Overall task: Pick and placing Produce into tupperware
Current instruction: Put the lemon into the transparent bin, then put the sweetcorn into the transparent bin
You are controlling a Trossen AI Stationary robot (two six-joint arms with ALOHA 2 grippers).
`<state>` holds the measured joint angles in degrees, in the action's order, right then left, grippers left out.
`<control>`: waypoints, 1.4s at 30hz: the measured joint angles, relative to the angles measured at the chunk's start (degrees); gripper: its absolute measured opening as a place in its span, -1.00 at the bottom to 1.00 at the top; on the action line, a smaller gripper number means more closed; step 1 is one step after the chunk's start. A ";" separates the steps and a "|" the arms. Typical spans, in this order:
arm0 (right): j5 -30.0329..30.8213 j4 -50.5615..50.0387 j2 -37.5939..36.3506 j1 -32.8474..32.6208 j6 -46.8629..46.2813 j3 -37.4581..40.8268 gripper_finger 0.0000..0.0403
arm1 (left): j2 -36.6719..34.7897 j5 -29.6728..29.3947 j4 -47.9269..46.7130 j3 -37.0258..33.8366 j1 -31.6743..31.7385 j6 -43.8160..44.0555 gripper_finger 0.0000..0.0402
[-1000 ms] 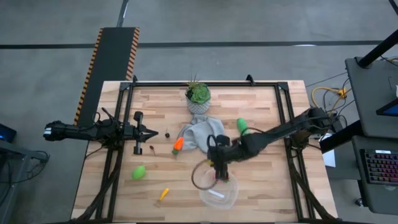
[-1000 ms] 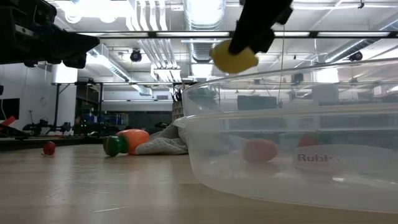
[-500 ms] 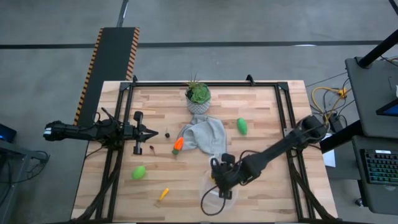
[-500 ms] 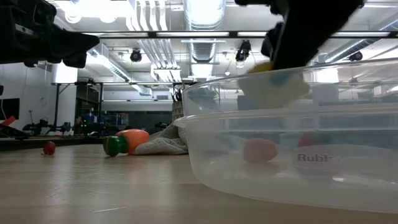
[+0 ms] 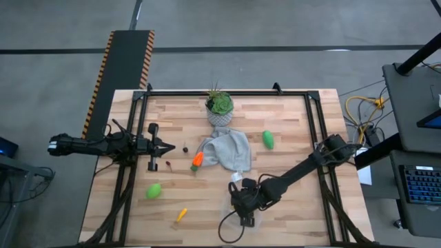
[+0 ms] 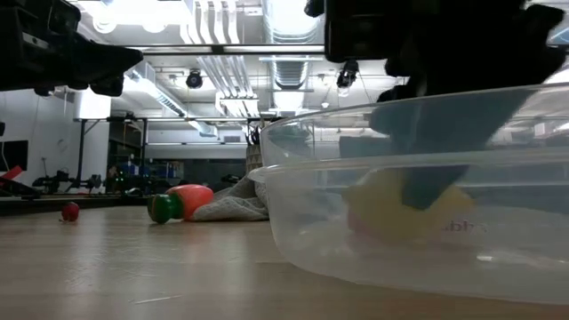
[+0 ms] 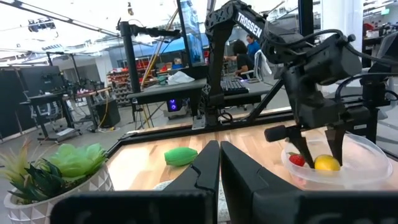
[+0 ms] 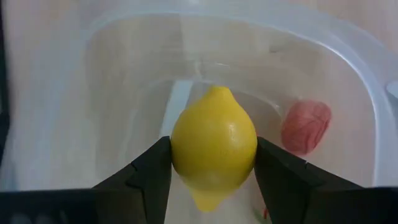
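Fingers of the right gripper clamp the yellow toy lemon inside the clear round plastic tupperware, its long axis crossing the grip, one pointed tip visible. The right wrist view shows the red berry beside it clearly. The left gripper waits well apart, fingers nearly closed, empty.

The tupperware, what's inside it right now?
In the tupperware: a yellow lemon held by the right gripper, and a red berry. The lemon and dark fingers cover whatever is underneath.
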<state>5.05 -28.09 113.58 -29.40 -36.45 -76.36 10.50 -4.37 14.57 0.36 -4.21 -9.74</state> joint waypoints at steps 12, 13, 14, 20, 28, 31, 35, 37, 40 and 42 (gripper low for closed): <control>-0.52 0.45 -1.73 0.33 0.22 -0.12 0.26 | -0.11 0.07 0.00 0.00 0.00 -0.02 -1.00; -0.47 0.43 -2.31 0.49 0.28 -0.12 0.27 | -0.08 0.05 0.00 0.00 0.00 -0.02 -1.00; -0.23 0.47 -3.01 0.59 0.35 -0.12 0.27 | 0.00 0.07 0.00 0.00 0.00 -0.02 -1.00; 12.05 -2.54 -8.42 1.48 5.51 -0.12 0.24 | -0.15 0.21 0.01 0.00 0.00 -0.02 -1.00; 28.86 -21.41 -18.11 9.67 0.63 0.24 0.23 | -0.13 0.17 0.91 0.00 0.00 -0.15 -1.00; 28.57 -25.27 -22.15 14.57 0.97 0.82 0.27 | -0.07 0.12 1.35 0.00 0.00 -0.17 -1.00; 26.09 -26.44 -26.68 22.56 2.05 1.68 0.35 | -0.11 0.10 1.31 0.00 0.00 -0.17 -1.00; 23.65 -26.97 -28.10 26.46 3.33 1.85 0.41 | -0.07 0.03 1.35 0.00 0.00 -0.20 -1.00; 19.59 -29.56 -28.80 31.95 3.70 1.89 0.53 | 0.03 0.02 1.20 0.00 0.00 -0.20 -1.00; 16.50 -31.92 -28.67 35.28 3.83 1.92 0.59 | 0.13 0.01 1.09 0.00 0.00 -0.20 -1.00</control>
<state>21.55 -60.01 84.91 5.87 -32.62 -74.44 10.64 -4.36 15.66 0.36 -4.21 -9.93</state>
